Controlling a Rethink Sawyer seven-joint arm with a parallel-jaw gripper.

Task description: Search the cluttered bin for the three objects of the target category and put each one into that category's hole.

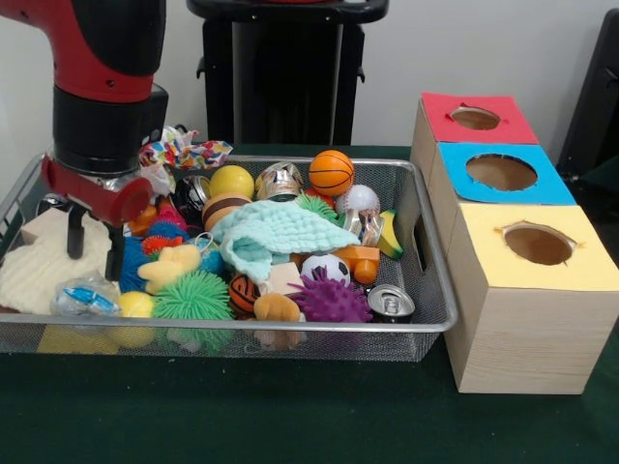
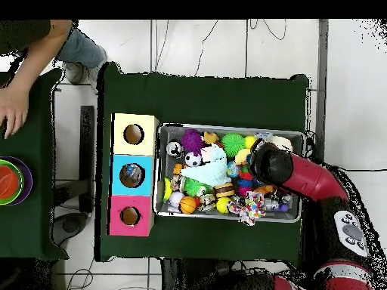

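Observation:
A wire mesh bin holds a jumble of toys: an orange basketball, a yellow ball, a mint cloth, a small soccer ball, a purple spiky ball, a green spiky ball, a can and a cream cloth. My gripper hangs open over the bin's left end, its fingers pointing down just above the cream cloth with nothing between them. In the overhead view the gripper's body hides its fingers.
Beside the bin stand three wooden boxes, each with a round hole on top: red, blue and yellow. A person's hand and stacked bowls sit on a separate table at the overhead view's left edge.

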